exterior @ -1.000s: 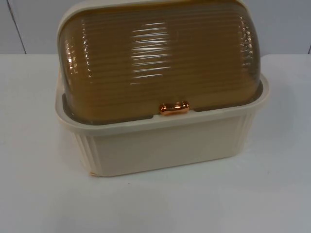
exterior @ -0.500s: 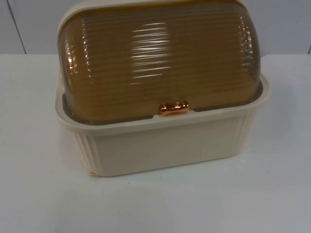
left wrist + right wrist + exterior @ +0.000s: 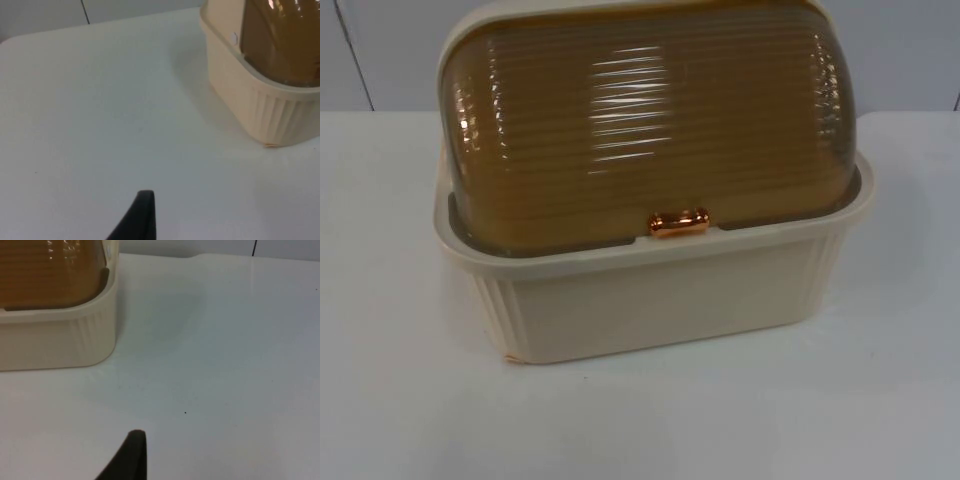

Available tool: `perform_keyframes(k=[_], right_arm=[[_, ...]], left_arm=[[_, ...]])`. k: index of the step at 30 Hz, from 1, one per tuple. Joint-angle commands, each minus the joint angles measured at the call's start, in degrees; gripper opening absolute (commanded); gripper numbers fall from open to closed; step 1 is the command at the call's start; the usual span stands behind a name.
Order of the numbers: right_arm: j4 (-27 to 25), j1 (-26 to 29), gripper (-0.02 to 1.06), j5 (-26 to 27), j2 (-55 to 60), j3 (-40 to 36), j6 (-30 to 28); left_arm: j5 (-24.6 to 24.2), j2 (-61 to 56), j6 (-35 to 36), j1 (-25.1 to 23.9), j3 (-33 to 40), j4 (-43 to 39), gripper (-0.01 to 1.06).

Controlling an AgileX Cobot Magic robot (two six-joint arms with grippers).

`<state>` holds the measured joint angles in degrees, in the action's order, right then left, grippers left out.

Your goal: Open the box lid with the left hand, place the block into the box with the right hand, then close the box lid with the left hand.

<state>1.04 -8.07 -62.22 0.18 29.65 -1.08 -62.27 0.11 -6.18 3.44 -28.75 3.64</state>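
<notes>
A cream box [image 3: 660, 300] with ribbed walls stands in the middle of the table. Its amber, ribbed, see-through roll lid [image 3: 650, 120] is down over the box, and a small copper handle [image 3: 679, 223] sits at the lid's front edge against the rim. My left gripper [image 3: 142, 215] hovers over bare table off the box's left side, apart from the box [image 3: 260, 105]. My right gripper [image 3: 131, 455] hovers over bare table off the box's right side, also apart from the box [image 3: 55, 340]. Both arms wait.
The white table [image 3: 400, 400] runs around the box on the left, right and front. A grey partition wall [image 3: 390, 50] stands behind the table.
</notes>
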Motion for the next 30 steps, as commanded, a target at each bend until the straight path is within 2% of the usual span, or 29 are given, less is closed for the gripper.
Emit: perform_keyframes(k=[1,4,21,25,30], right_arm=[[0.1,0.8,1.05,0.5,-0.2,-0.2,0.2],[-0.1,1.0,1.05,0.5,-0.2,-0.2,0.2],[-0.1,1.0,1.05,0.5,-0.2,-0.2,0.2],[-0.1,3.4,1.05,0.5,-0.2,-0.2,0.2],[-0.1,3.6,1.05,0.5,-0.2,-0.2,0.2]], left_arm=[[0.5,-0.1,0.5,-2.0,0.2,-0.2,1.03],[0.5,-0.1,0.5,-3.4,0.2,-0.2,1.03],[0.5,-0.1,0.5,-3.4,0.2,-0.2,1.03],[0.5,-0.1,0.5,-3.4,0.2,-0.2,1.03],[0.5,-0.1,0.5,-3.4,0.2,-0.2,1.03]])
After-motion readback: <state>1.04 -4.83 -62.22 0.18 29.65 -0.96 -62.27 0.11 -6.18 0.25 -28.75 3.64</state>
